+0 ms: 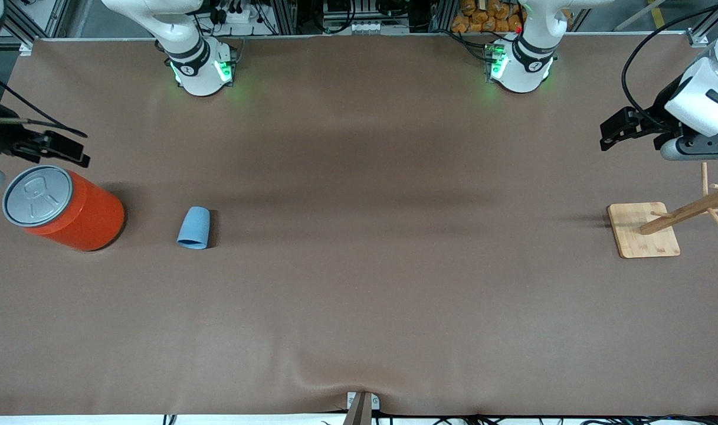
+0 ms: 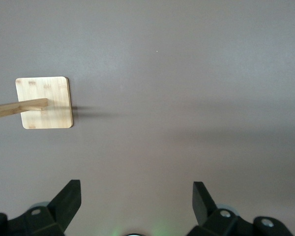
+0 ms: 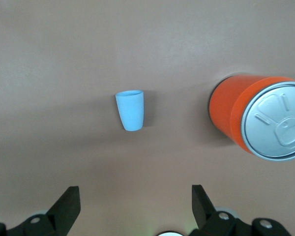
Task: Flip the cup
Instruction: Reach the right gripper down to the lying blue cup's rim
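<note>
The small light-blue cup (image 1: 193,228) rests on the brown table beside the orange can, toward the right arm's end. Its wider end is nearer the front camera, and its inside is visible. It lies on its side. It also shows in the right wrist view (image 3: 131,110). My right gripper (image 1: 69,149) hangs open and empty over the table's end by the can, well apart from the cup; its fingers frame bare table (image 3: 135,189). My left gripper (image 1: 617,127) is open and empty over the other end (image 2: 136,184).
A large orange-red can with a grey lid (image 1: 64,208) stands at the right arm's end (image 3: 258,120). A wooden peg stand on a square base (image 1: 643,230) sits at the left arm's end (image 2: 44,102).
</note>
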Tool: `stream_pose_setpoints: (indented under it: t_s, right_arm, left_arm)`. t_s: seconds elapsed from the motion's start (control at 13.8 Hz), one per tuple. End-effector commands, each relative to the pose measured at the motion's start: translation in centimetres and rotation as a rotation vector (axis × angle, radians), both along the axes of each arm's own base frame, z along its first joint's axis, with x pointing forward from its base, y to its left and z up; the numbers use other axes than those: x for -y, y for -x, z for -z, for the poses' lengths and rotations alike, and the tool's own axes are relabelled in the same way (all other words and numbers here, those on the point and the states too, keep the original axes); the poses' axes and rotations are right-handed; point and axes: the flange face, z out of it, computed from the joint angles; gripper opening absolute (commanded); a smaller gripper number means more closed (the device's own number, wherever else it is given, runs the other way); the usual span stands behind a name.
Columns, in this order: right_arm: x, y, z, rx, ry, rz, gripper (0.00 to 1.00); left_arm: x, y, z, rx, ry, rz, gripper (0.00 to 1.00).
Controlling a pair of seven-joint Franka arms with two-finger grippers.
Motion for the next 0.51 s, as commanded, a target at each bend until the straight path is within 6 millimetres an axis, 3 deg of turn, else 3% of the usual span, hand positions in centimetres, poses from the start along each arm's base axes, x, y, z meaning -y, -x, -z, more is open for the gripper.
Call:
stream_pose_setpoints:
  t_s: [0.0, 0.07, 0.22, 0.43]
  right_arm:
    - [-2.7, -2.5, 5.7, -0.089, -0.007, -0.037, 1.00]
    - [-3.7, -3.2, 8.4, -0.139, 0.010, -0.057, 1.00]
    - [-3.3, -4.7, 13.7, -0.210, 0.011, -0.044, 1.00]
    - [-2.9, -5.6, 19.2, -0.196, -0.001, -0.023, 1.00]
  left_arm:
    - [-0.1, 0.2, -0.2, -0.007, 0.011, 0.011, 1.00]
    - [-0.1, 0.2, 0.1, -0.012, 0.010, 0.011, 1.00]
    - [-0.1, 0.1, 0.2, -0.015, 0.010, 0.011, 1.00]
    - [-0.1, 0.1, 0.3, -0.015, 0.010, 0.011, 1.00]
